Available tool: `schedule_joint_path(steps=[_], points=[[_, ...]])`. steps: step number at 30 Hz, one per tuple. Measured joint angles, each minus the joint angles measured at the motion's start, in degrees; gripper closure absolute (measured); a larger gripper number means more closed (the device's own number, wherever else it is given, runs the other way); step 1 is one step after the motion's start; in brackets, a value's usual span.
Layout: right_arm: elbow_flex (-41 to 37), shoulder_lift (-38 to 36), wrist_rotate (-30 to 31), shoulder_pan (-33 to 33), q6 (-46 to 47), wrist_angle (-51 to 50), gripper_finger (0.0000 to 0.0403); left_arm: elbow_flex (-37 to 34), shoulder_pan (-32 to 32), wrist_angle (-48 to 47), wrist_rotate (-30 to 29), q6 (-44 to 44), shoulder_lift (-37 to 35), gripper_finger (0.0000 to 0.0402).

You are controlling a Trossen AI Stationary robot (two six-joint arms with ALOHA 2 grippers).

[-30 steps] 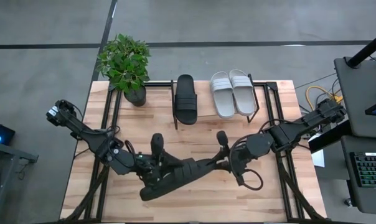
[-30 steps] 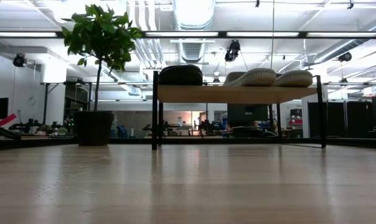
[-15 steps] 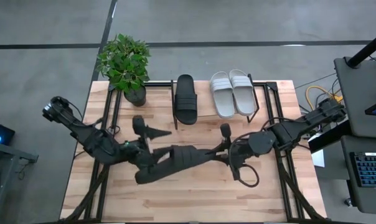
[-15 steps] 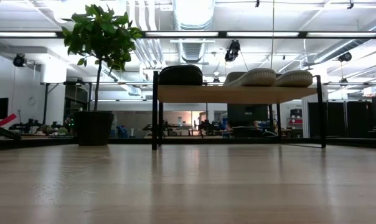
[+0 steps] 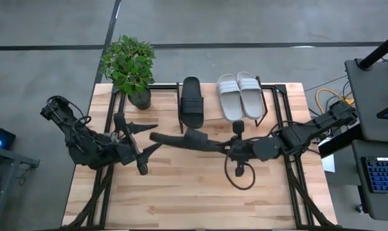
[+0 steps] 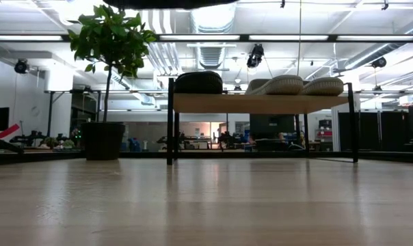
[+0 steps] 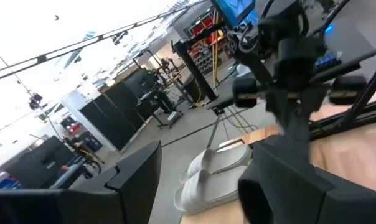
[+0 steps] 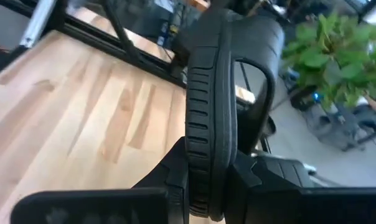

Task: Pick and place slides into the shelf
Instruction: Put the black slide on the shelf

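Black slide (image 5: 181, 139): pinched edgewise between right gripper (image 5: 227, 148) fingers, held above tabletop (image 5: 200, 192), just before shelf (image 5: 266, 108). Left gripper (image 5: 139, 144): fingers spread, empty, beside slide's free end. Shelf holds one black slide (image 5: 193, 101), grey-white pair (image 5: 241, 95).

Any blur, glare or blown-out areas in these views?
Left wrist view: motion-smeared, ceiling area washed out white, grey slides soft. Right wrist view: black slide in the right tool fairly sharp, plant behind out of focus. Low view: ceiling lights glare, tabletop shows sheen. High view: evenly lit.
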Motion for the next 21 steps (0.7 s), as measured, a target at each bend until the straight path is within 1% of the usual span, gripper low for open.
schedule_joint_path(steps=[2, 6, 8, 11, 14, 21], points=[[0.0, 0.0, 2.6, 0.0, 1.3, 0.0, 0.0359, 0.0, -0.6, -0.1, -1.8, -1.3, 0.0, 0.0164], [0.0, 0.0, 11.9, 0.3, 3.5, -1.5, 0.0360, -0.1, -1.6, 1.0, -9.5, -1.2, 0.4, 0.0164], [0.0, 0.1, 15.5, 0.4, 5.1, -2.6, 0.0360, -0.1, -2.2, 1.1, -12.4, -1.3, 0.4, 0.0164], [-0.1, 0.1, 17.7, 0.4, 9.5, -2.3, 0.0360, -0.1, -2.8, 1.1, -14.0, -1.4, 0.7, 0.0164], [-0.2, 0.1, 21.6, 0.5, 12.7, -2.3, 0.0360, -0.1, -3.3, 1.6, -15.2, -1.4, 1.4, 0.0164], [-0.3, 3.0, 36.1, 0.3, 21.9, -1.9, 0.0360, -0.2, -4.1, 1.7, -18.4, -1.2, 3.0, 0.0164]])
